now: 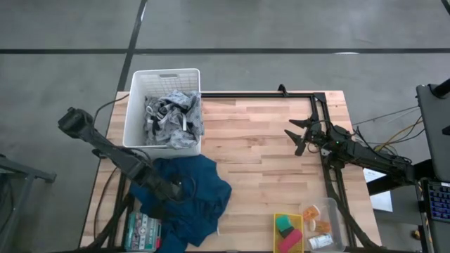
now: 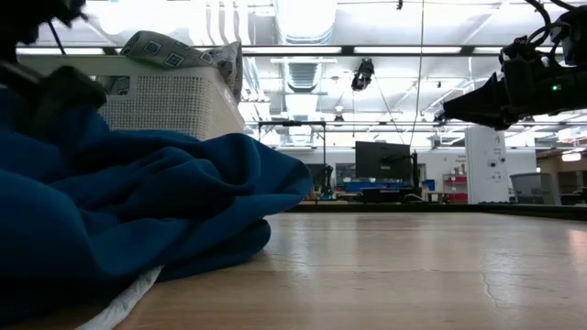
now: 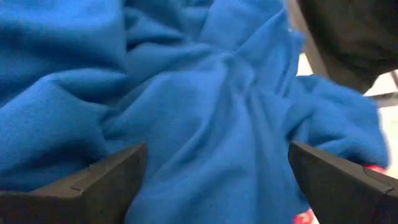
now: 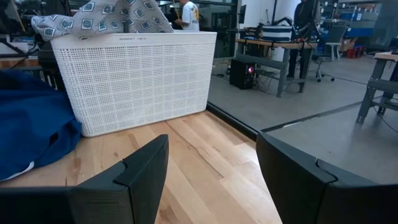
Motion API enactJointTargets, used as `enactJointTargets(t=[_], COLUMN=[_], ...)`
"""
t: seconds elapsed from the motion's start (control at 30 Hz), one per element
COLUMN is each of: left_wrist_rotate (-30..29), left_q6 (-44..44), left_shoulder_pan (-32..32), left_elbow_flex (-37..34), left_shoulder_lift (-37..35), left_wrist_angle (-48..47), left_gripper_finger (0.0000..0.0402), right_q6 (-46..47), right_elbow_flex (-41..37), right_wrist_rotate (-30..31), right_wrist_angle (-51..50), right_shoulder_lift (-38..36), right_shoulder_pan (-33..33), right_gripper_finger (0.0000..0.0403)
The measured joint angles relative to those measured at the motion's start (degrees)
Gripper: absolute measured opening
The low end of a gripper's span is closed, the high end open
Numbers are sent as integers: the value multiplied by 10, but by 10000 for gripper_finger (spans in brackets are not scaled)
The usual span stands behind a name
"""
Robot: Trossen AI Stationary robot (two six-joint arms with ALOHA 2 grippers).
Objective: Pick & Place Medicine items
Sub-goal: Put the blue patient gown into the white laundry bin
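- Blue cloth (image 1: 188, 193) bunches under the wide-open left gripper (image 3: 214, 180); closing here could snag fabric.
- Medicine items (image 1: 318, 226) sit in the clear tray (image 1: 342, 223), well apart from the empty, part-open right gripper (image 1: 301, 137).

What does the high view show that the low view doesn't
Only the high view shows the medicine items: the white carton and orange pieces in a clear tray, beside a yellow bin with green and pink blocks. It also shows the left gripper open over the blue cloth, and a flat box. Only the low view shows the room behind, with its ceiling lights and a dark monitor. Both show the blue cloth, the white basket, the wooden table and the right gripper, raised and open.
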Motion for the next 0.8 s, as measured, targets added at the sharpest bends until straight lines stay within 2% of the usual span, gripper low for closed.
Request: enactJointTargets(t=[0.17,0.47,0.8], left_wrist_rotate=[0,-1,-30], left_q6=[1,58,55], left_shoulder_pan=[5,5,6], left_elbow_flex=[-43,-118,-170], left_shoulder_lift=[0,0,0], left_wrist_angle=[45,111,184], left_gripper_finger=[399,399,397], right_q6=[0,0,0], right_elbow_flex=[0,0,0], right_wrist_rotate=[0,0,0], right_wrist_angle=[0,0,0], right_shoulder_lift=[0,0,0], right_shoulder_pan=[0,0,0], right_gripper_finger=[238,238,238])
